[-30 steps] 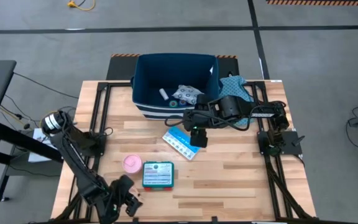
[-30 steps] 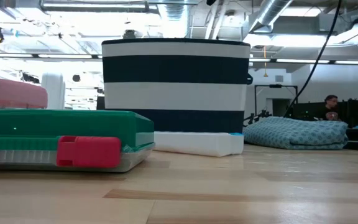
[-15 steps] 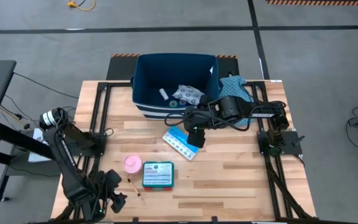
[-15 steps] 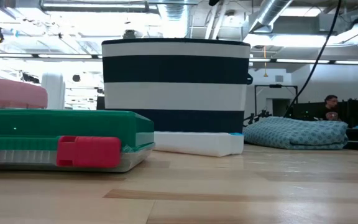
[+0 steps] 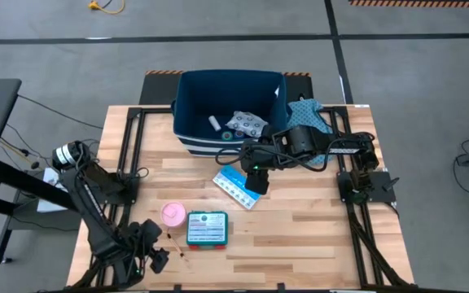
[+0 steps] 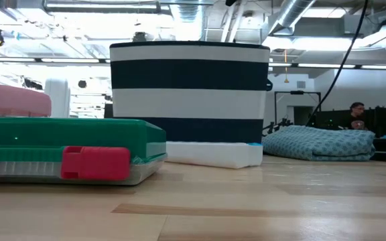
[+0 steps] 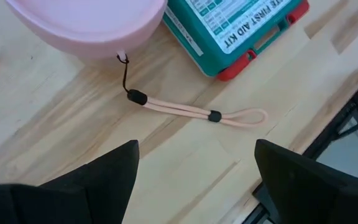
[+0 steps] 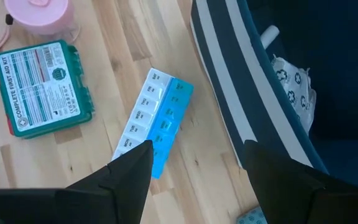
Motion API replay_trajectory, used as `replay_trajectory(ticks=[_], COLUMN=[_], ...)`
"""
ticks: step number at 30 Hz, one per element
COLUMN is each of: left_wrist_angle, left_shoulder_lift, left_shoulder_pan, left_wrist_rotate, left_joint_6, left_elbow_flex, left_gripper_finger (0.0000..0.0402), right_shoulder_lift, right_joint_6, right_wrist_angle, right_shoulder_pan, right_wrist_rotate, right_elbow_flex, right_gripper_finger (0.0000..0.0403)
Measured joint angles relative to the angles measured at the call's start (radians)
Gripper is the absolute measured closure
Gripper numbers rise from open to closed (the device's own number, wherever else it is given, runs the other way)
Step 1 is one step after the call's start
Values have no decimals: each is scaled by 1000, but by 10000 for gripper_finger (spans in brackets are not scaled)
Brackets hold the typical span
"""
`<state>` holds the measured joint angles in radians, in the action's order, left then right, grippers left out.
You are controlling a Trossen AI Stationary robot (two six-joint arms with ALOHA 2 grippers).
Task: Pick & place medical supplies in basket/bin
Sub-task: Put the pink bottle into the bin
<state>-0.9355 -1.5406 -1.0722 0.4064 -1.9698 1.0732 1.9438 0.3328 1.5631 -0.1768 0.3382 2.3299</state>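
The left claw point(image 5: 155, 259) hovers low over the near left corner of the bench point(image 5: 316, 236), its fingers spread wide with nothing between them. In its wrist view the two dark fingers point(image 7: 98, 180) frame bare wood and a thin peach wrist cord point(image 7: 194, 113) that runs from the pink round case point(image 7: 89, 25), lying flat on the boards. The pink round case point(image 5: 173, 214) sits just left of the teal first aid box point(image 5: 207, 228), the two close together near the claw.

The right claw point(image 5: 259, 181) hangs over the middle of the bench, only part open and empty. Right below it lies the light-blue and white pill organizer point(image 5: 234, 186), flat on the wood just near of the bin. Its wrist view shows the organizer point(image 8: 157, 127) between the striped wall and the teal box point(image 8: 42, 87).

The navy bin point(image 5: 187, 102) with white stripes stands at the far middle of the bench. Inside it rest a white ring-patterned pouch point(image 5: 245, 123), a small white tube point(image 5: 214, 123) and a tiny green roll point(image 5: 228, 136). A teal dotted cloth point(image 5: 312, 114) lies to the right of the bin.
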Motion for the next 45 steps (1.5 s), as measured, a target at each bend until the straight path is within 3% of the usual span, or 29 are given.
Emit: replay_trajectory(ticks=[13, 20, 45], left_wrist_angle=[-6, 97, 280], left_shoulder_lift=[0, 0, -1], left_shoulder_pan=[80, 110, 210], left_wrist_rotate=[-74, -128, -168], left_joint_6=[27, 23, 31], left_elbow_flex=[-17, -87, -233], left_gripper_finger=[89, 89, 89], right_shoulder_lift=[0, 0, 0], right_joint_6=[-3, -17, -98], right_wrist_angle=[-4, -5, -9], right_shoulder_pan=[0, 0, 42], right_wrist_rotate=[0, 0, 3], right_elbow_flex=[0, 0, 0], right_gripper_finger=[158, 158, 158])
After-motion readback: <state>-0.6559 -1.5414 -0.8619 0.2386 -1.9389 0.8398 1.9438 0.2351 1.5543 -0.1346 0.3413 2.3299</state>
